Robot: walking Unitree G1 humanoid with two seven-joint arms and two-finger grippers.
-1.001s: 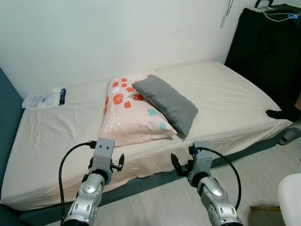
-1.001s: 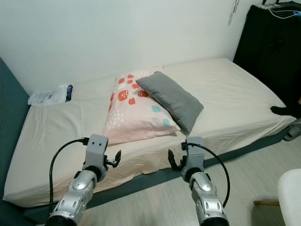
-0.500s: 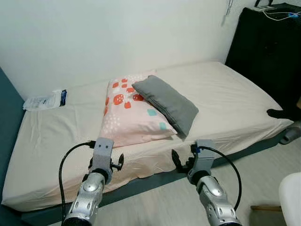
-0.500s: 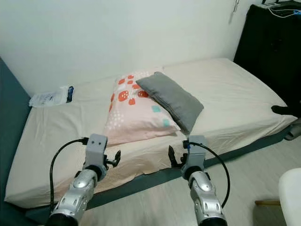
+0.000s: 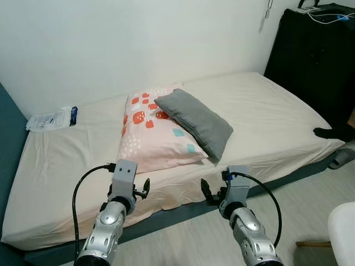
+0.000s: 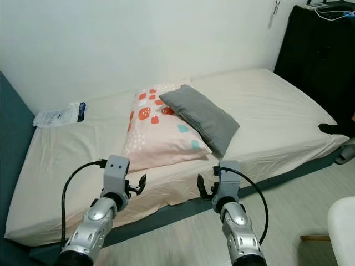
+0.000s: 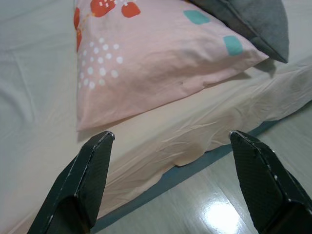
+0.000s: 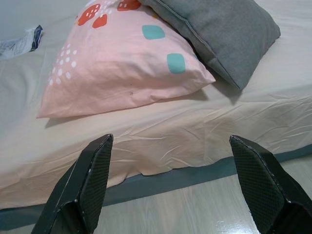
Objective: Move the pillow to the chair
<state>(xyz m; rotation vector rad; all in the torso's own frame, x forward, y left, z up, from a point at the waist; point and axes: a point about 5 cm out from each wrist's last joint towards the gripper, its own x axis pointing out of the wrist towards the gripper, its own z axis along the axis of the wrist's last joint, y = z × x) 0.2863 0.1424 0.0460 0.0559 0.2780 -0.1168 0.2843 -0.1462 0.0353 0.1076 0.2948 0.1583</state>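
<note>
A pink pillow (image 5: 157, 136) with red and teal patches lies in the middle of the bed (image 5: 66, 166). A grey pillow (image 5: 195, 120) rests slanted across its right side. Both grippers hover low before the bed's front edge, short of the pillows. My left gripper (image 5: 140, 191) is open and faces the pink pillow's (image 7: 161, 53) near corner. My right gripper (image 5: 212, 194) is open too, with the pink pillow (image 8: 126, 68) and the grey pillow (image 8: 219, 29) ahead of it. The white rounded edge of a chair (image 5: 344, 228) shows at the lower right.
A tall black cabinet (image 5: 316, 61) stands right of the bed. A white and blue packet (image 5: 51, 118) lies at the bed's far left. A dark item (image 5: 333, 133) and a grey slipper (image 5: 341, 159) are by the bed's right corner. Pale wooden floor (image 5: 183, 241) lies below the arms.
The whole view has barely shifted. Both grippers stay open in front of the bed; the left one sits a little further right and forward. The pillows have not moved.
</note>
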